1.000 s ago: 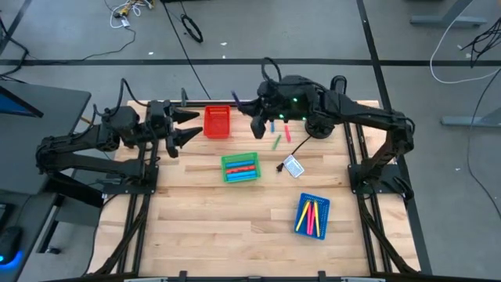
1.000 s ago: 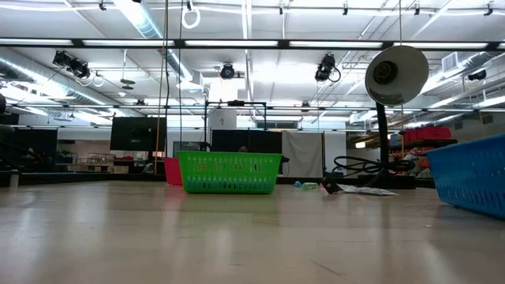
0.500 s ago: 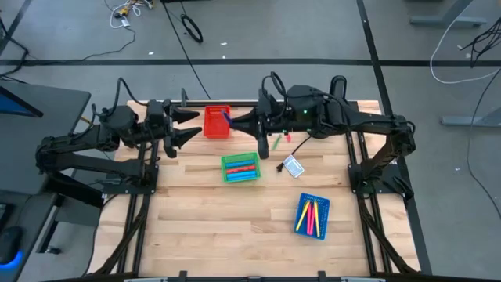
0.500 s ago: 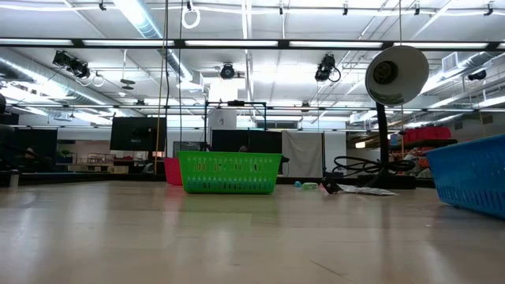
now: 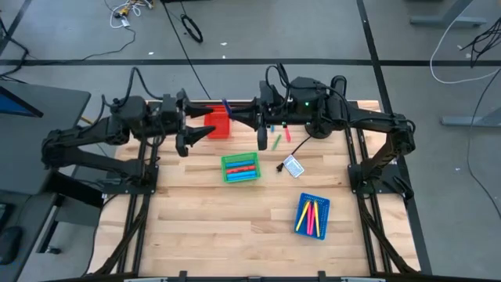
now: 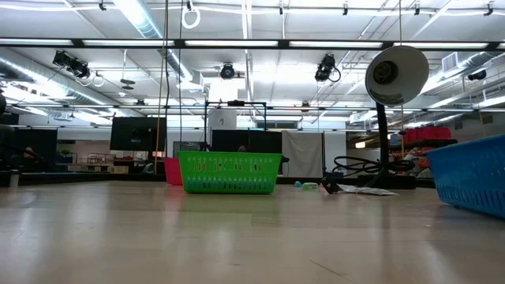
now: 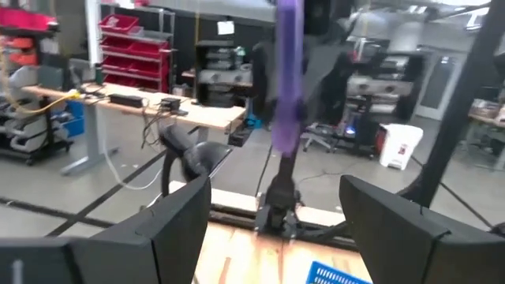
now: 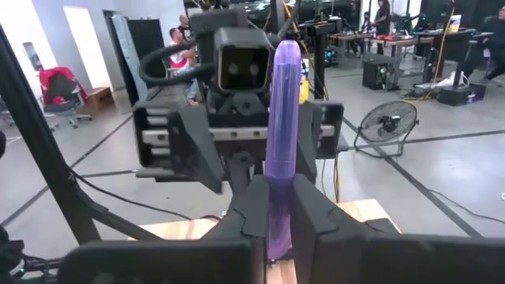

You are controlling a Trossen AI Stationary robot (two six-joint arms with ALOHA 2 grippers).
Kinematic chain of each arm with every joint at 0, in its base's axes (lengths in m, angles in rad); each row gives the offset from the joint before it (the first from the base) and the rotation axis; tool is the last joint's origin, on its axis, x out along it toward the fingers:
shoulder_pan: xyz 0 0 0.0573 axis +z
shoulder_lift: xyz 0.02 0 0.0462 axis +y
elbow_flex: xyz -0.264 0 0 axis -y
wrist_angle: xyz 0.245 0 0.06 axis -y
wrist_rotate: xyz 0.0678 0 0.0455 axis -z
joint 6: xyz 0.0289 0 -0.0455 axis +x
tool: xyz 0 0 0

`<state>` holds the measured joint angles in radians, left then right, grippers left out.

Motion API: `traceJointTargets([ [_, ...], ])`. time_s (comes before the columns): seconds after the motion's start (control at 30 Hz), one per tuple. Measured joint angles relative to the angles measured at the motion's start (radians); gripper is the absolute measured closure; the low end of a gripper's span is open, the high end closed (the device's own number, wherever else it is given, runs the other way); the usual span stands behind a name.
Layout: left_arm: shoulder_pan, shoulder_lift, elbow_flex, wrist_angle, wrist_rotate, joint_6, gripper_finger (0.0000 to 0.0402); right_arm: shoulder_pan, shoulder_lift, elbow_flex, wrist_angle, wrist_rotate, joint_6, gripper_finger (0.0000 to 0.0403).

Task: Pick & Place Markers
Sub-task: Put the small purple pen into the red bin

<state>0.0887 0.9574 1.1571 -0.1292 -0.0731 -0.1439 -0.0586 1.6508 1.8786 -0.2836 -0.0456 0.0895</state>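
Holding a thin purple marker [image 8: 282, 134] upright in closed jaws, the right gripper [image 5: 235, 117] hovers above the small red plastic tray [image 5: 217, 123]; facing it, the left gripper [image 5: 200, 125] moves closer, jaws wide and empty.

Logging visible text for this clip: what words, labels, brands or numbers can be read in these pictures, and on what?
No text can be read in any view.
Card on the table: white and blue, any print too small to read.
Purple marker held in the right gripper: no lettering legible.
Red, green and blue trays: no labels seen.
Room behind the table: signs and screens too blurred to read.
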Motion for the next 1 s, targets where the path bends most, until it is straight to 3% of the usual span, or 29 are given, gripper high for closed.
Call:
traceJointTargets([
  [0.47, 0.000, 0.153, 0.189, 0.000, 0.017, 0.060, 0.0117, 0.005, 0.000, 0.000, -0.010, -0.020, 0.004, 0.0385],
  [0.8, 0.000, 0.223, 0.252, -0.001, 0.019, 0.054, 0.0119, 0.008, 0.001, 0.000, -0.018, -0.024, 0.003, 0.0385],
  [1.0, 0.000, 0.230, 0.257, 0.003, 0.012, 0.044, 0.0153, 0.008, 0.001, 0.000, -0.019, -0.024, 0.002, 0.0385],
])
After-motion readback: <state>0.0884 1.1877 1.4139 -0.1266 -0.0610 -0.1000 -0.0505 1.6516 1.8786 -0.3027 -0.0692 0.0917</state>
